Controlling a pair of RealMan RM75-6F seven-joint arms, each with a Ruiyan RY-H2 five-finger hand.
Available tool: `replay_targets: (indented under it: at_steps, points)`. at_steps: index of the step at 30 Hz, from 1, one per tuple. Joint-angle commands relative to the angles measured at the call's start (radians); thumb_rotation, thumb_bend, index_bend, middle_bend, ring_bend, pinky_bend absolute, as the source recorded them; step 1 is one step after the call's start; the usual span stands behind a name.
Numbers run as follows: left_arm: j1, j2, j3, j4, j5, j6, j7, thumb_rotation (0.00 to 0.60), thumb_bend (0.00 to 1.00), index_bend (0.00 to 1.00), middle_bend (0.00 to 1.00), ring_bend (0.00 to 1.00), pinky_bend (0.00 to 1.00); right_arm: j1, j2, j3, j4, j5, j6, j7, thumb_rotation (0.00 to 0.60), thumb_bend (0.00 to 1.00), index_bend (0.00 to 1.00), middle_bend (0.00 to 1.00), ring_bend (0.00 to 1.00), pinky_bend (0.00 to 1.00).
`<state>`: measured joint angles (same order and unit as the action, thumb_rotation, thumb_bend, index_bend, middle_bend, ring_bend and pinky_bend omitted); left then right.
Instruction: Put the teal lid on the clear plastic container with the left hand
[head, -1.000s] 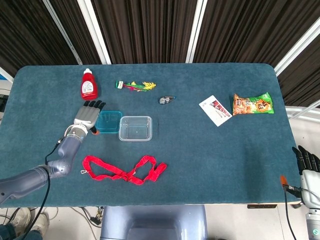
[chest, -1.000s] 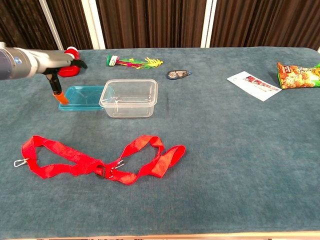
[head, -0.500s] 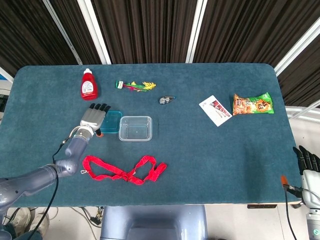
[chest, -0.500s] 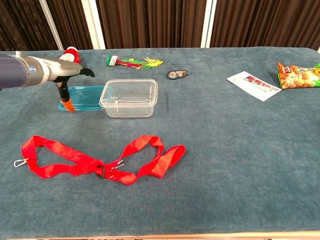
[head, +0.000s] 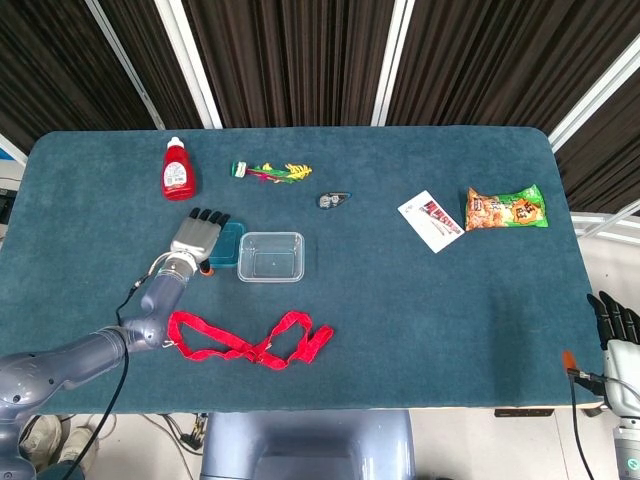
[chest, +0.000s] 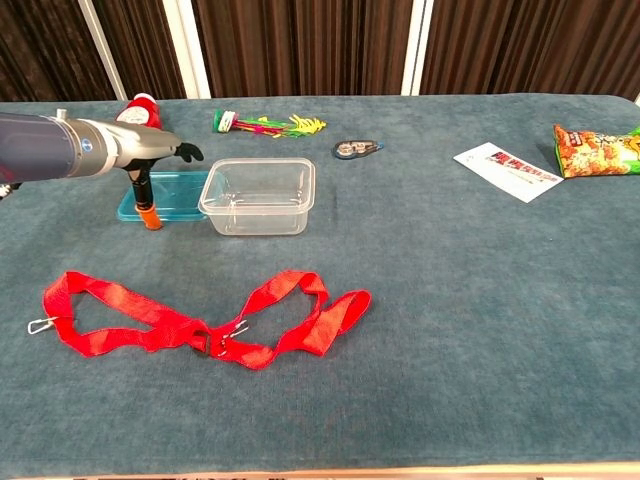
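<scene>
The teal lid lies flat on the table, touching the left wall of the clear plastic container, which stands upright and empty. My left hand hovers over the lid's left half with its fingers stretched flat. In the chest view the left hand points its orange-tipped thumb down at the near left edge of the lid, beside the container. It grips nothing that I can see. My right hand rests off the table's right front corner, fingers apart and empty.
A red strap lies looped in front of the container. A ketchup bottle and coloured sticks sit behind the lid. Farther right are a tape dispenser, a card and a snack bag.
My left hand has slid right, over the teal lid, and its thumb has dropped to the lid's near edge. The lid, the container and the right hand have not moved.
</scene>
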<state>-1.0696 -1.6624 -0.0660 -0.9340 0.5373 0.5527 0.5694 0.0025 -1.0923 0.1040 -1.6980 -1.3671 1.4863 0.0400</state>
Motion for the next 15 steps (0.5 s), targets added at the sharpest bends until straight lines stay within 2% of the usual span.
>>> replay_targets:
  at_steps: [1,15]
  points:
    - [-0.003,-0.002,0.002,0.002,-0.001,0.002,0.003,0.6,0.05,0.0,0.07,0.0,0.0,0.0,0.0,0.0,0.0,0.0,0.0,0.0,0.6,0.39,0.06,0.04,0.02,0.0]
    - [-0.014,-0.015,0.01,0.029,-0.012,-0.005,0.007,0.6,0.06,0.0,0.11,0.0,0.0,-0.002,0.004,-0.001,-0.007,0.01,-0.006,-0.006,0.6,0.39,0.06,0.04,0.02,0.0]
